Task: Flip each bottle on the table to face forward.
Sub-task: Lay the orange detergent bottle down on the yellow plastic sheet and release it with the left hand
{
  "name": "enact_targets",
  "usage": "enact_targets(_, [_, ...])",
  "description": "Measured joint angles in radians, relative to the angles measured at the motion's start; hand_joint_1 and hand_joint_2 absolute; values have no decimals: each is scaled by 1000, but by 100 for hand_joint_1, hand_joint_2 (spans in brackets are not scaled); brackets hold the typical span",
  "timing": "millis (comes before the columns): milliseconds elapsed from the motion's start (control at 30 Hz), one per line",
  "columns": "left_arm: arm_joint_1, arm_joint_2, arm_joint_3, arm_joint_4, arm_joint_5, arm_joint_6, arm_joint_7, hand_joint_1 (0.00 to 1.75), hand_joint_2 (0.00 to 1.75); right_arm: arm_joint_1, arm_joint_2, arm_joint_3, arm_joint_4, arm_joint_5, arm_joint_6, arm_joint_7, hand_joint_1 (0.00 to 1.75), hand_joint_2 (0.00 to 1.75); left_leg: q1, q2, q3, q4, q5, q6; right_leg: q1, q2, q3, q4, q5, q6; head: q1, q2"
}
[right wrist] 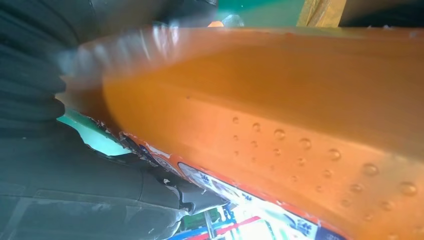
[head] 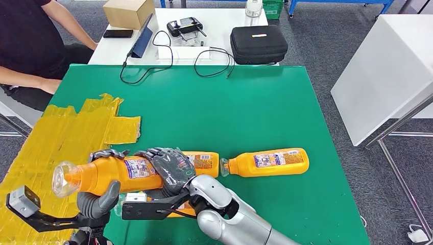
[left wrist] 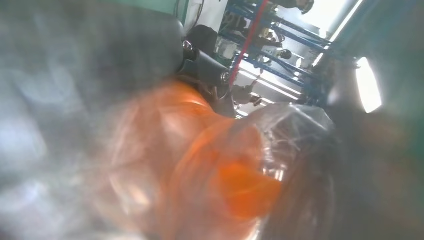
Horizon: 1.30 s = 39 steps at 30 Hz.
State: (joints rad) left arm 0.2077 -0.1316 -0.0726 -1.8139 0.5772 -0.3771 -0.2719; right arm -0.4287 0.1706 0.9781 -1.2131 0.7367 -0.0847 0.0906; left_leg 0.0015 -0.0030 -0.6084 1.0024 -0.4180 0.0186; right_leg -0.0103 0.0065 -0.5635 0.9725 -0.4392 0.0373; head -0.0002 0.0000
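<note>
Both hands hold one orange bottle [head: 120, 173] lifted over the near left part of the green table [head: 245, 107], its clear cap [head: 64, 178] pointing left. My left hand [head: 99, 199] grips it near the neck, thumb underneath. My right hand [head: 171, 171] wraps its other end. The same bottle shows blurred in the left wrist view [left wrist: 210, 170] and close up in the right wrist view [right wrist: 280, 115]. A second orange bottle [head: 204, 161] lies just behind my right hand. A third [head: 268, 162] lies on its side further right, cap to the left, label up.
A patch of yellow tape [head: 66, 132] covers the table's left side. A person [head: 30, 46] sits at the far left corner. Behind is a white table with a black case [head: 258, 43], a cardboard box [head: 127, 13] and cables [head: 153, 66]. Another white table [head: 388, 71] stands to the right.
</note>
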Motion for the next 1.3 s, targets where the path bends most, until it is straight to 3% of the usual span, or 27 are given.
enact_targets(33, [1, 0, 0, 0, 0, -2, -1, 175, 175, 0, -2, 0, -1, -1, 1, -2, 175, 175, 0, 0, 0, 0, 0, 0, 0, 0, 0, 0, 0, 0, 0, 0])
enact_targets(67, [2, 0, 0, 0, 0, -3, -1, 175, 175, 0, -2, -1, -2, -2, 3, -5, 158, 175, 0, 0, 0, 0, 0, 0, 0, 0, 0, 0, 0, 0, 0, 0])
enact_targets(100, [3, 0, 0, 0, 1, -4, -1, 175, 175, 0, -3, -1, -2, -5, 4, -7, 114, 175, 0, 0, 0, 0, 0, 0, 0, 0, 0, 0, 0, 0, 0, 0])
enact_targets(167, [4, 0, 0, 0, 3, -6, -2, 175, 175, 0, -3, -2, -2, -11, 5, -13, 27, 87, 0, 0, 0, 0, 0, 0, 0, 0, 0, 0, 0, 0, 0, 0])
enact_targets(200, [5, 0, 0, -1, 5, -9, -2, 175, 175, 0, -3, -2, -2, -15, 5, -16, 0, 44, 0, 0, 0, 0, 0, 0, 0, 0, 0, 0, 0, 0, 0, 0])
enact_targets(233, [7, 0, 0, -2, 6, -12, -3, 175, 175, 1, -3, -2, -2, -18, 4, -17, 0, 0, 0, 0, 0, 0, 0, 0, 0, 0, 0, 0, 0, 0, 0, 0])
enact_targets(667, [20, -2, 12, -9, -6, -18, -20, 175, 175, 55, -20, -35, -51, -28, -13, -7, 0, 0, 0, 0, 0, 0, 0, 0, 0, 0, 0, 0, 0, 0, 0, 0])
enact_targets(933, [11, -17, 42, -16, -66, 36, -36, 175, 175, 62, -39, -56, -62, -40, -8, -36, 0, 0, 0, 0, 0, 0, 0, 0, 0, 0, 0, 0, 0, 0, 0, 0])
enact_targets(1033, [0, -25, 57, -15, -227, 175, -87, 175, 175, 64, -49, -57, -72, -51, -11, -45, 0, 0, 0, 0, 0, 0, 0, 0, 0, 0, 0, 0, 0, 0, 0, 0])
enact_targets(1167, [-46, -29, 91, -8, -584, 475, -179, 175, 175, 88, -73, -64, -120, -55, -28, -46, 0, 0, 0, 0, 0, 0, 0, 0, 0, 0, 0, 0, 0, 0, 0, 0])
enact_targets(1300, [-92, -27, 114, 14, -913, 705, -196, 175, 175, 110, -96, -70, -171, -74, -31, -60, 0, 0, 0, 0, 0, 0, 0, 0, 0, 0, 0, 0, 0, 0, 0, 0])
